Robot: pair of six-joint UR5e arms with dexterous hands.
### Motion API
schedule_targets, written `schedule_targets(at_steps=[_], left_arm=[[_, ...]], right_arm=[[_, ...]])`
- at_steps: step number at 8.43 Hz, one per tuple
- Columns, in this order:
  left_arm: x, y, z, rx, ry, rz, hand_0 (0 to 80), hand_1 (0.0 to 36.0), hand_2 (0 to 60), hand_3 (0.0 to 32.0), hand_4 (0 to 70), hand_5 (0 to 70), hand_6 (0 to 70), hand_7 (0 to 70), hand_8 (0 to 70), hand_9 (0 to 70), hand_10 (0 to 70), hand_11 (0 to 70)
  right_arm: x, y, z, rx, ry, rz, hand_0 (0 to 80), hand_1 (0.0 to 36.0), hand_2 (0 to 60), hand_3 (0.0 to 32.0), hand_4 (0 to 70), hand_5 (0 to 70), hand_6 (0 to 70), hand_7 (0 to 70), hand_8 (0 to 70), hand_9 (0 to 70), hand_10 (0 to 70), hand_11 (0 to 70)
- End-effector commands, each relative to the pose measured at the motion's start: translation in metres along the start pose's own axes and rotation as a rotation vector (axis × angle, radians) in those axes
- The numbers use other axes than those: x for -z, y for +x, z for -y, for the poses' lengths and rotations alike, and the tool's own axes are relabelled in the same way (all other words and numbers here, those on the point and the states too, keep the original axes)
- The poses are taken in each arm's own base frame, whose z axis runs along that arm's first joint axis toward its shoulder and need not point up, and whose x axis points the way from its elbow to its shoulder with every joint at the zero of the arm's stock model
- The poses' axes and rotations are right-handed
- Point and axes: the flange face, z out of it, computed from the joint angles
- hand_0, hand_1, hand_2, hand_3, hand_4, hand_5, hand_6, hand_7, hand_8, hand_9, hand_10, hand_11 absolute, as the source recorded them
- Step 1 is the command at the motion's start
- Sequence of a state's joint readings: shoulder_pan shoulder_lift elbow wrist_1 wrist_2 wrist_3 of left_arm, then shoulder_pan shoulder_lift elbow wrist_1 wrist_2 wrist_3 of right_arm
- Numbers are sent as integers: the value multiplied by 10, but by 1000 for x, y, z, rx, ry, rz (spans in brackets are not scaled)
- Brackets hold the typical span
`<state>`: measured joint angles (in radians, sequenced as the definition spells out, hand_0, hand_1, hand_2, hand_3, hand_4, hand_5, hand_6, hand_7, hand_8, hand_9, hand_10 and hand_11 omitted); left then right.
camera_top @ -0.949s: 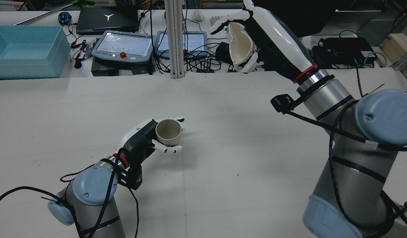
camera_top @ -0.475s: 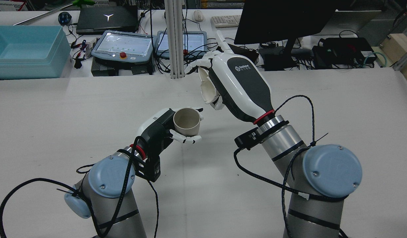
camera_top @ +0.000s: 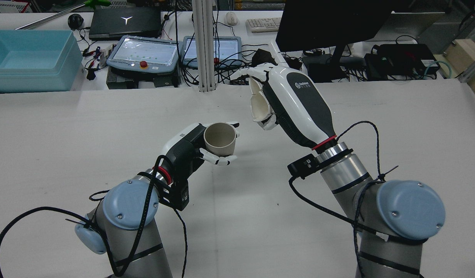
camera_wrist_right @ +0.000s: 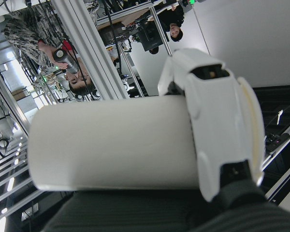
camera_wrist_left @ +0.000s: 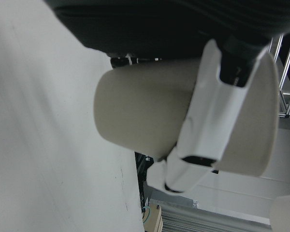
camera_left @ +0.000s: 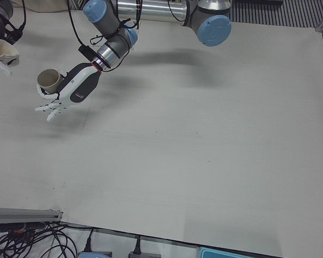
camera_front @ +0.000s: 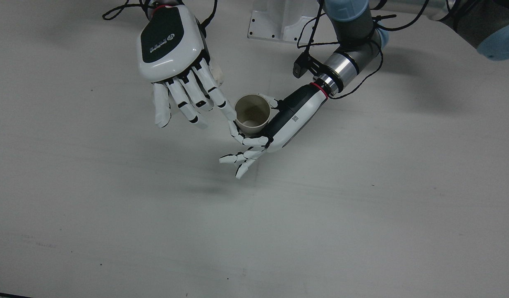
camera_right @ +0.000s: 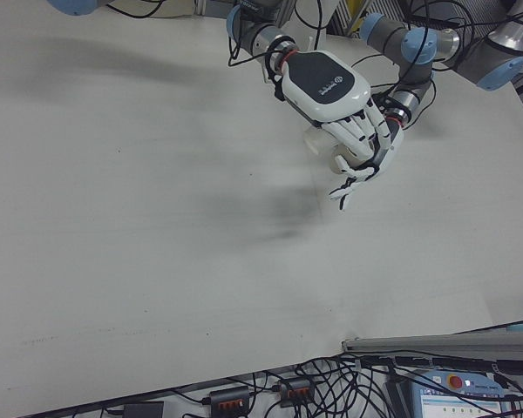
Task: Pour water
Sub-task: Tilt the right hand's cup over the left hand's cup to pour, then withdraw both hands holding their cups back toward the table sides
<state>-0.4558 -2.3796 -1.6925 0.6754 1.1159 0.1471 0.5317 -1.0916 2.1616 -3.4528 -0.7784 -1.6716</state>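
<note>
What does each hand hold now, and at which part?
The left hand grips a beige cup around its side wall. The right hand grips a white cup, tipped sideways, around its side.

I see white counter [camera_top: 87, 127], matte, wide, spanning whole station. Its surface carries faint scuffs and few dark specks. Nothing loose lies directly on main work area that I can make out. White mounting plate [camera_front: 275, 22] bolted to counter between arm bases. Soft shadows fall on counter near centre. Second counter [camera_top: 48, 54] at far side, butted against first: I see blue bin [camera_top: 31, 60] at far left, two tablet pendants [camera_top: 144, 54], laptop [camera_top: 123, 23], keyboard [camera_top: 262, 24], cables.
</note>
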Motion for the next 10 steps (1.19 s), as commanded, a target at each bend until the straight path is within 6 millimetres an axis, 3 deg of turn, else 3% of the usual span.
schedule_targets(at_steps=[1,2,3,4,5,6,7,8,9,10], left_arm=[[1,8,0,14,-27,-10,800,360,600,0,659,700,180,152,40,18,68,137],[13,14,17,19,-29,-13,800,360,600,0,655,700,177,150,40,20,69,140],[31,27,55,17,-14,-24,800,360,600,0,652,700,174,147,40,20,71,143],[51,40,105,23,11,-36,800,360,600,0,657,700,173,147,42,24,75,148],[76,63,158,18,25,-63,800,360,600,0,680,700,175,151,44,27,76,151],[105,88,211,1,47,-90,800,360,600,0,683,700,174,151,44,27,77,152],[135,113,261,-18,64,-115,800,360,600,0,685,700,174,154,45,28,78,154],[159,142,307,-34,76,-147,800,360,600,0,700,700,180,162,47,32,80,156],[166,164,331,-47,81,-182,800,360,600,0,700,700,185,168,50,37,83,160],[179,173,356,-61,106,-194,800,360,600,0,700,700,186,171,51,38,83,160]], right_arm=[[27,18,138,-381,138,15,800,360,600,0,280,233,513,700,325,457,0,30],[53,36,190,-525,196,-11,800,360,600,0,264,235,516,700,336,468,0,38],[75,57,249,-635,278,-25,800,360,600,0,255,235,517,700,344,477,0,41],[108,70,307,-687,353,-45,800,360,600,0,192,225,491,687,348,476,0,32],[132,61,359,-650,380,-74,800,360,600,0,82,214,435,564,342,460,0,8],[146,66,396,-618,388,-130,800,360,600,0,10,211,393,483,330,440,0,0],[156,91,426,-607,374,-182,800,360,600,0,0,207,367,423,333,439,0,5],[175,152,463,-641,332,-178,793,360,600,0,0,199,344,372,348,452,17,68],[210,222,495,-712,339,-176,714,360,600,0,0,190,323,342,362,468,3,31],[249,265,519,-724,370,-209,700,360,600,0,0,189,348,393,363,471,0,0]])
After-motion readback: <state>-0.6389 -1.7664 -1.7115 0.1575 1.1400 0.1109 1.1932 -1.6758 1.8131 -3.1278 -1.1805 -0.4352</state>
